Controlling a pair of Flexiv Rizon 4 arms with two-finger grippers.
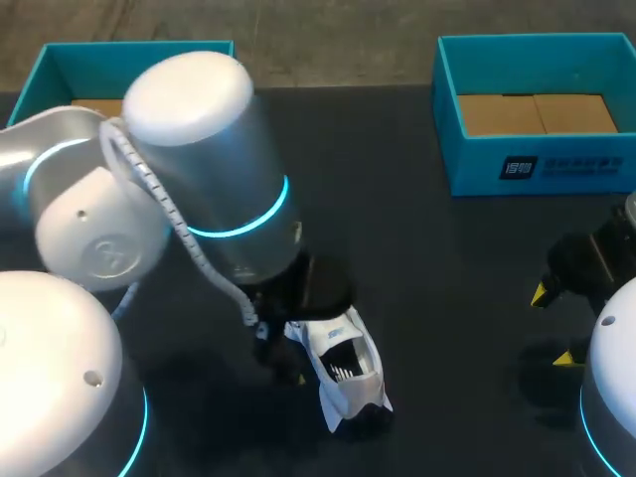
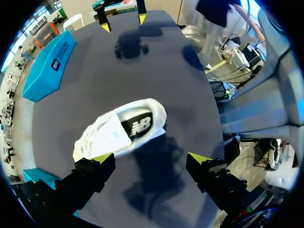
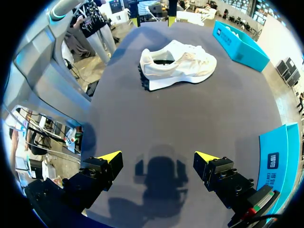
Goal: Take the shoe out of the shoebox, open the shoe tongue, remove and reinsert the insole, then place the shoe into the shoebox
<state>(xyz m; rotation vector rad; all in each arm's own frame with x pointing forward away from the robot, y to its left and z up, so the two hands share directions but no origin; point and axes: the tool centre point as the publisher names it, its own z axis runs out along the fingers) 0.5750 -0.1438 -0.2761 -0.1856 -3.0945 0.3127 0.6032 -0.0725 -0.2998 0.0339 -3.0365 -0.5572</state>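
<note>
A white shoe (image 1: pixel 348 376) lies on the dark table near its front middle, outside both boxes. In the left wrist view the shoe (image 2: pixel 121 130) sits just ahead of my left gripper (image 2: pixel 151 159), nearer one finger, its black insole (image 2: pixel 140 126) showing in the opening. The left gripper is open and holds nothing; in the head view my left arm hides most of it (image 1: pixel 283 348). My right gripper (image 1: pixel 554 326) hovers open over the table's right edge, far from the shoe. From the right wrist, the shoe (image 3: pixel 178 64) lies well ahead of the open right gripper (image 3: pixel 158 156).
A blue shoebox (image 1: pixel 537 159) with a brown cardboard floor stands at the back right. A second blue box (image 1: pixel 60 65) stands at the back left, partly behind my left arm. Bare dark table lies between the shoe and the right gripper.
</note>
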